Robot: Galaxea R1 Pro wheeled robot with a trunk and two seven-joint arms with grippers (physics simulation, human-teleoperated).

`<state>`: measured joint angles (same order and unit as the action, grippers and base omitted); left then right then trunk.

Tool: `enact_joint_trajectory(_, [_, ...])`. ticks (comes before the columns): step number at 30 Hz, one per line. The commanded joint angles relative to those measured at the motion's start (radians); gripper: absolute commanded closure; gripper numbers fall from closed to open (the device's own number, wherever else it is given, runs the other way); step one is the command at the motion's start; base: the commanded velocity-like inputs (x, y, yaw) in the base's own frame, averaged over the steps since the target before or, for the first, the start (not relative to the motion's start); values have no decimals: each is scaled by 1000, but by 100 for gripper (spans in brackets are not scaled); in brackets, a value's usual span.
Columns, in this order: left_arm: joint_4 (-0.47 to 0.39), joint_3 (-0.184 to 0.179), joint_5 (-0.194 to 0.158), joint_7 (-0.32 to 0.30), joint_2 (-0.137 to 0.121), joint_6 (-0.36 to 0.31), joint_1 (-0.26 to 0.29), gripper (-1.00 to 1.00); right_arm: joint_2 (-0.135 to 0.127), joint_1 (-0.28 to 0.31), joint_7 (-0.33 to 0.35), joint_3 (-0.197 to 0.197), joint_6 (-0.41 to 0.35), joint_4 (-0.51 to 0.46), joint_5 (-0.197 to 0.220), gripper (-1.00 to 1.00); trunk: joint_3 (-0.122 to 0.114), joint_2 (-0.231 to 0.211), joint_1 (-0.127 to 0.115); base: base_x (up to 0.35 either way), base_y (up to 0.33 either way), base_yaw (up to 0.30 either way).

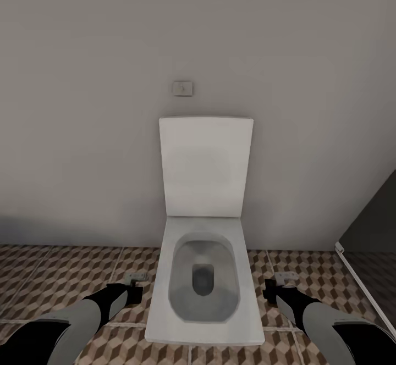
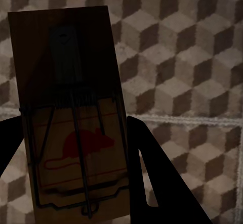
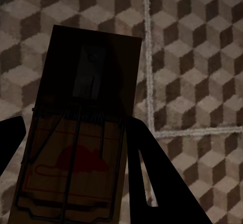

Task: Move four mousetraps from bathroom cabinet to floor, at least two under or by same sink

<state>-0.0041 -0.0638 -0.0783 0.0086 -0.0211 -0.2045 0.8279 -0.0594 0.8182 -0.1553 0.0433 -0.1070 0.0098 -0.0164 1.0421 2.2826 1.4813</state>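
Cube-patterned bathroom floor [image 1: 66, 277], white toilet [image 1: 203, 277]

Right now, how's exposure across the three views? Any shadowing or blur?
Head view: evenly lit, soft, slightly blurry; toilet clear. Left wrist view: mousetrap dim, red mouse print readable, upper board in shadow. Right wrist view: darker still; its mousetrap nearly black on top, floor tiles soft.

Both hands [image 1: 133, 286] [image 1: 279, 285] low, forward, clamped.
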Motion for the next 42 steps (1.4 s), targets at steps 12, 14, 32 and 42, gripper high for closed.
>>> enact_joint_trajectory(12, [0, -7, -8, -1, 0, -3, 0, 100, 0, 1, -4, 4, -3, 0, -2, 100, 5, 0, 0, 0, 0, 0])
enact_joint_trajectory(14, [0, -7, -8, -1, 0, -3, 0, 100, 0, 1, -4, 4, -3, 1, -2, 100, 5, 0, 0, 0, 0, 0])
enact_joint_trajectory(32, [0, -7, -8, 0, 1, -3, 0, 100, 0, 1, -3, 5, -3, 1, -2, 100, 5, 0, 0, 0, 0, 0])
enact_joint_trajectory(42, [0, -7, -7, 6, 1, 2, 0, 100, 0, 1, 0, 6, -3, 1, -2, 100, 5, 0, 0, 0, 0, 0])
